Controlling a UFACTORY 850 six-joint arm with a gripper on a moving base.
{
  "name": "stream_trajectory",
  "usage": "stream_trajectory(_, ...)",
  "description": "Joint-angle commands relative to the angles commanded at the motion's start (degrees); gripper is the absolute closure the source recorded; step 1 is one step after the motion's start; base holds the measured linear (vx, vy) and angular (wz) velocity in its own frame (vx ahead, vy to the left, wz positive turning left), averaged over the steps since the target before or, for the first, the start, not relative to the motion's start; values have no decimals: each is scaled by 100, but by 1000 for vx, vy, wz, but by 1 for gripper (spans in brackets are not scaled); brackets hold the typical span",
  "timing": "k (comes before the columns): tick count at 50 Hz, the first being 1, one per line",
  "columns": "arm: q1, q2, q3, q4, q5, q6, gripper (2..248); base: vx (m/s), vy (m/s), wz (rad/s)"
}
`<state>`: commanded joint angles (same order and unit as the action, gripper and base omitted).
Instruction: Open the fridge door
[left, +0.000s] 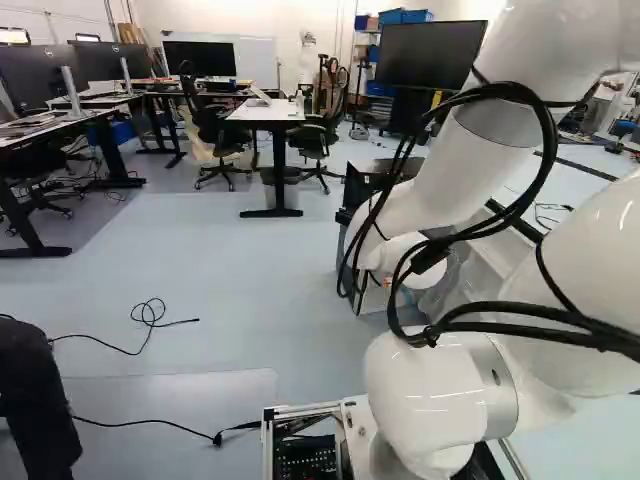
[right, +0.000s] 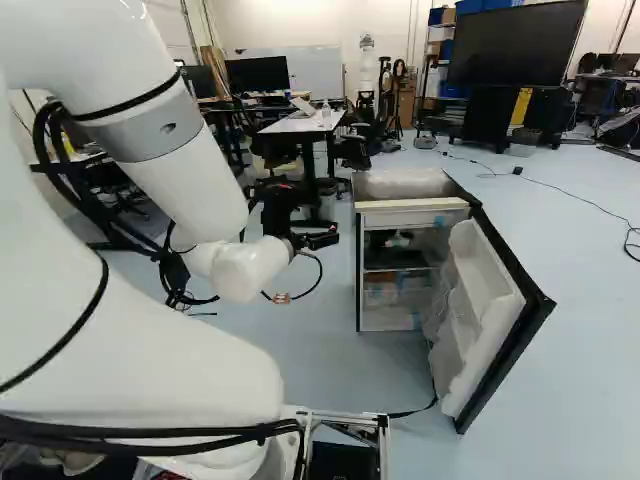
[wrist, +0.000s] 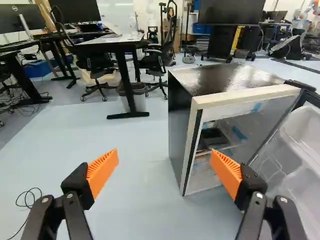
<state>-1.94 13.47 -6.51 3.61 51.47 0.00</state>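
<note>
Clock referenced to the gripper's heading, 12 straight ahead. Nearest: gripper (right: 320, 234), its orange pads (wrist: 103, 171) spread wide apart. Door (right: 482, 322) of the fridge at 2 o'clock, swung well open, white moulded inner face exposed. Black cable (wrist: 25, 202) looped on the floor, 10 o'clock. Fridge (wrist: 181, 117) upright at 1 o'clock, close to the gripper; blue tape (wrist: 239, 133) visible inside. Farther: waste bin (wrist: 138, 104) beside a desk leg (wrist: 125, 80), just short of 12. Farthest: large dark screen (wrist: 235, 11), 1 o'clock.

black fridge (wrist: 180, 131), white-lined door (right: 482, 305), wide open
</note>
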Motion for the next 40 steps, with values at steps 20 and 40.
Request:
stream_trajectory(20, 163, 213, 127, -304, -124, 0, 3, 0, 0, 0)
stream_trajectory(40, 194, 253, 151, -361, -147, 0, 3, 0, 0, 0)
